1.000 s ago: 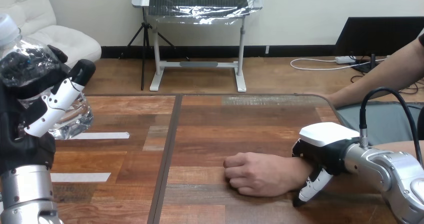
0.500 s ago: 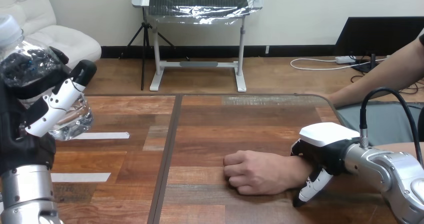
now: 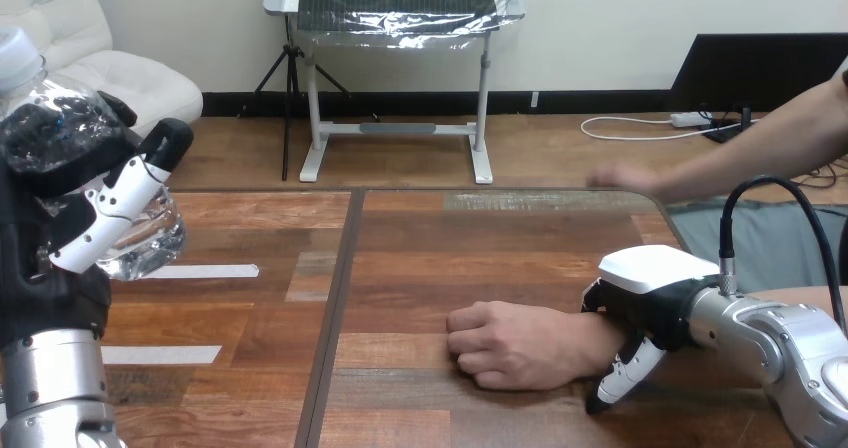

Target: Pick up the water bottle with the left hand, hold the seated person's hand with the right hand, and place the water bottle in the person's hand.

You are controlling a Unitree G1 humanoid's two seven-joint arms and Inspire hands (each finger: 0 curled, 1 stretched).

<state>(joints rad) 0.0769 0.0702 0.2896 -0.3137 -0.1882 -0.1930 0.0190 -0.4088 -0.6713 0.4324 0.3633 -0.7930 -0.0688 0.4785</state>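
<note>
Clear plastic water bottle is tilted in the left robot hand, whose fingers and thumb wrap round its body. It is raised at the left edge of the head view, above the counter. The right robot hand lies over the wrist of the person's fist, which rests on the counter, and its fingers curl down round that wrist. Bottle and fist are well apart. The person's other hand is at the counter's far right corner.
</note>
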